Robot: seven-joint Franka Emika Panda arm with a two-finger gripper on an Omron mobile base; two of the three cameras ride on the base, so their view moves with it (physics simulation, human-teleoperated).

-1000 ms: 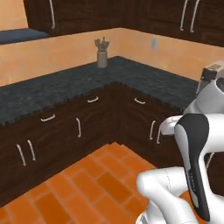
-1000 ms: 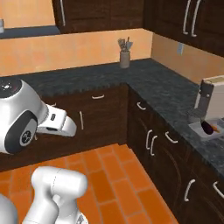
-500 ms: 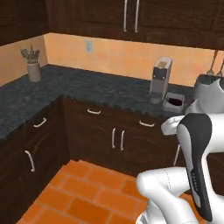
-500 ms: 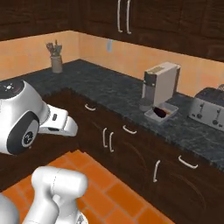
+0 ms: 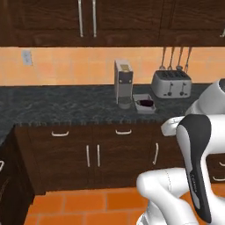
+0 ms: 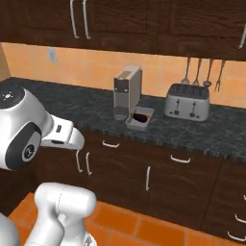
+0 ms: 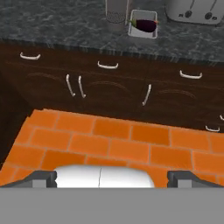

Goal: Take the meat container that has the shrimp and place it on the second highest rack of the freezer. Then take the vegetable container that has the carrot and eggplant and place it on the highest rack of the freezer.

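Note:
A white vegetable container (image 7: 142, 24) sits on the dark counter beside the coffee machine, also seen in the left base view (image 5: 145, 105) and the right base view (image 6: 139, 118). A glossy dark purple eggplant (image 7: 145, 25) lies in it; I cannot make out the carrot. My gripper (image 7: 112, 179) is open, its fingertips (image 7: 42, 178) wide apart with nothing between them. It hangs over the orange tile floor, well short of the counter. The meat container, the shrimp and the freezer are out of view.
A grey coffee machine (image 5: 123, 83) and a silver toaster (image 5: 172, 84) stand on the counter (image 5: 66, 105). Utensils hang on the wall behind the toaster. Dark cabinet doors and drawers (image 7: 109, 87) run below the counter, and dark wall cabinets hang above it.
The whole picture has swept along the counter as the base turned: the corner with the utensil holder has left the views, and the coffee machine, tray and toaster are now central. The gripper stays open.

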